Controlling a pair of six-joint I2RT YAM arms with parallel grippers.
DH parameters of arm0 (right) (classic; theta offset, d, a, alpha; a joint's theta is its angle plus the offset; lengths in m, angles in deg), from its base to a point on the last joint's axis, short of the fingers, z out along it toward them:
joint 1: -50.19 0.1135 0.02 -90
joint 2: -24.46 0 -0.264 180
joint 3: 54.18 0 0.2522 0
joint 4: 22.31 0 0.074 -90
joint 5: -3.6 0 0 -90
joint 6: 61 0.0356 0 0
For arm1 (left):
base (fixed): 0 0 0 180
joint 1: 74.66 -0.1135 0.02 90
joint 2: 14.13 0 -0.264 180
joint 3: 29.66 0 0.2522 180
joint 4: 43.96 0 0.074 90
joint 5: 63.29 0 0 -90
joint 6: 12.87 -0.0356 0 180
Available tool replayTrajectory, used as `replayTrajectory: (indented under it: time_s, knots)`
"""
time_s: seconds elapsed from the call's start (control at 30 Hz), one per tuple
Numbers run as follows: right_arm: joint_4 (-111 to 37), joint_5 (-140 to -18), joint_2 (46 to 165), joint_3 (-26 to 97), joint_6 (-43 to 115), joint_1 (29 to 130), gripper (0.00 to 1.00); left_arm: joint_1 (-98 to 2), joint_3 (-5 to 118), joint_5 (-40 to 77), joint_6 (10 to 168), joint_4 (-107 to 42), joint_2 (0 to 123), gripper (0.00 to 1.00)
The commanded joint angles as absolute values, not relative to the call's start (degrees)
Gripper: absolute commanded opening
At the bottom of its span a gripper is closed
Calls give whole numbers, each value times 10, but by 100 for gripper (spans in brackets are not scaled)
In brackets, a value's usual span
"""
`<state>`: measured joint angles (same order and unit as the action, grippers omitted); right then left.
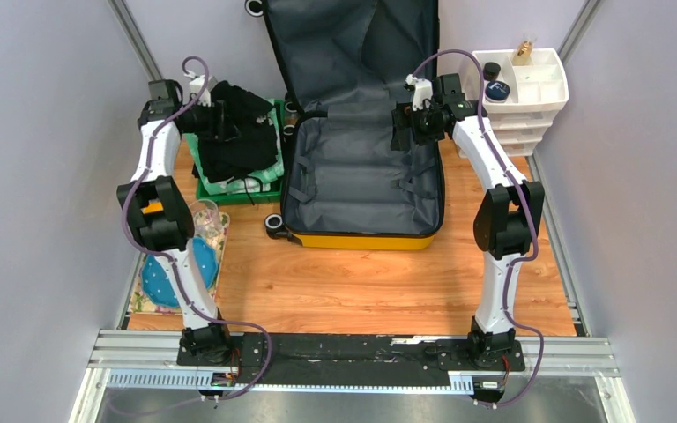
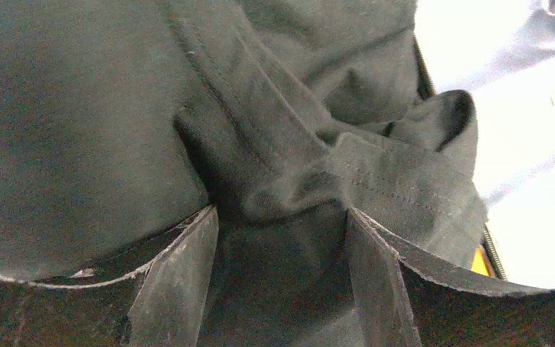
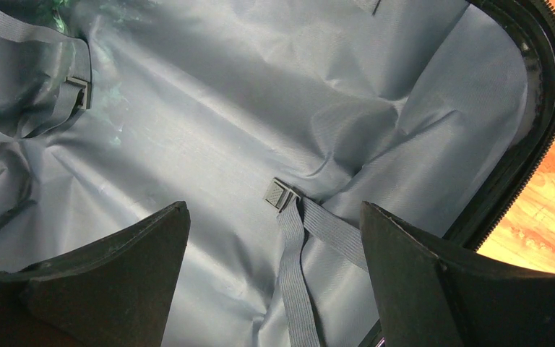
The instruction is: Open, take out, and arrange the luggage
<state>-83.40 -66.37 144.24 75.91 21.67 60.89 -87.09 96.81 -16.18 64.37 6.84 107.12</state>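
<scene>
The luggage [image 1: 361,240], a yellow hard-shell suitcase, lies open mid-table with its lid leaning against the back wall. Its grey lining [image 3: 209,116] is bare apart from the loose straps and their buckles [image 3: 282,194]. My right gripper [image 1: 403,126] hovers over the case's right side, and in its wrist view this gripper [image 3: 274,206] stands open with nothing between the fingers. My left gripper [image 1: 216,119] is at a heap of black clothes [image 1: 240,132] in the green tray [image 1: 229,194]. In the left wrist view its fingers [image 2: 177,275] stand wide apart, and black fabric [image 2: 289,144] fills the view at their tips.
A white drawer unit [image 1: 529,97] stands at the back right, with a black jar [image 1: 497,89] and a small bottle [image 1: 522,51] on top. A floral cloth with a blue plate [image 1: 160,280] lies front left, beside the left arm. A black wheel [image 1: 274,224] juts from the case's near-left corner.
</scene>
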Motion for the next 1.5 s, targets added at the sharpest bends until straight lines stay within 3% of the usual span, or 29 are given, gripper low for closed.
replayTrajectory:
  time_s: [0.0,0.23,0.5,0.93,1.3,1.47]
  knots:
    - [-823,-654,1413,770,218,608,91,-898,987,-100,634,47,1017,73]
    - [-821,-645,1414,774,218,609,91,-898,1005,-126,627,65,1017,78]
    - [-778,-619,1387,767,214,609,93,-898,1012,-153,697,-19,963,89]
    - [-585,-656,1293,701,263,591,100,-805,996,-108,707,-59,914,89]
    - [-581,-607,1207,493,301,578,100,-596,968,-59,653,108,981,90]
    - [-573,-622,1159,400,292,585,100,-583,889,-3,751,79,980,90]
